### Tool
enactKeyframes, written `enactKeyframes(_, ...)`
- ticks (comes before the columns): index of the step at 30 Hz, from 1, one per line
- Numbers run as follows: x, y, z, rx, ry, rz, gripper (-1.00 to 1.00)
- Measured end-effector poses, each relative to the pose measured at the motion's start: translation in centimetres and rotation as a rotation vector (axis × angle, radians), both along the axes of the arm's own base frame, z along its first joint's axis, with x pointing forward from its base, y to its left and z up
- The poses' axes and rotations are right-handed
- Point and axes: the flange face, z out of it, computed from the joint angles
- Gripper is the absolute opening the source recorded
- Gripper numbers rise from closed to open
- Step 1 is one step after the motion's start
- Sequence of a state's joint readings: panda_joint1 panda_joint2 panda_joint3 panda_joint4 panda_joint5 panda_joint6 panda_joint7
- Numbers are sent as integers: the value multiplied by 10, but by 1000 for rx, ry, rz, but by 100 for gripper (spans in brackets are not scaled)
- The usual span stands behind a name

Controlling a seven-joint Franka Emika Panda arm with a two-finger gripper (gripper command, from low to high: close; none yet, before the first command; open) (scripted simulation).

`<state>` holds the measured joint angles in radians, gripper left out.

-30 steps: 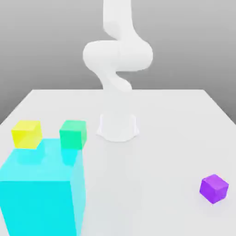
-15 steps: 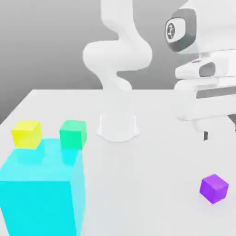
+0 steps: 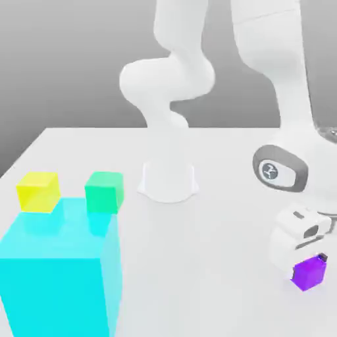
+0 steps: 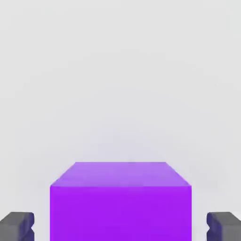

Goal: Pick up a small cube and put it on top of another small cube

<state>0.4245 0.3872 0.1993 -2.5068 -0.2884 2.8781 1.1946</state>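
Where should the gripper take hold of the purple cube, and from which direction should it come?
Grip the purple cube on its two opposite flat side faces, coming straight down from above. It sits flat on the table with free space all around, and its top face is level. The gripper already straddles it, one fingertip at each side, with a small gap visible.

Exterior view faces the arm — both views share purple cube (image 3: 308, 274).
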Motion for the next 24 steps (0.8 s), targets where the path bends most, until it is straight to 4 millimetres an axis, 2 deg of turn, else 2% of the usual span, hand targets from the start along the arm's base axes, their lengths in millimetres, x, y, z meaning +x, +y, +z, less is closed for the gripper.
enactKeyframes(4, 0, 0, -1, 0, 0, 0, -100)
enactKeyframes(9, 0, -1, 51, -1, 0, 0, -100)
enactKeyframes(10, 12, -12, 64, -8, -5, -15, -100)
enactKeyframes(12, 48, -54, 93, -27, -18, -66, -100)
enactKeyframes(13, 66, -81, 107, -36, -23, -103, -100)
enactKeyframes(15, 99, -151, 139, -51, -27, -196, -100)
enactKeyframes(17, 117, -223, 172, -61, -27, -282, -100)
enactKeyframes(20, 119, -302, 222, -61, -22, -346, -100)
enactKeyframes(24, 94, -402, 276, -38, -10, -442, -100)
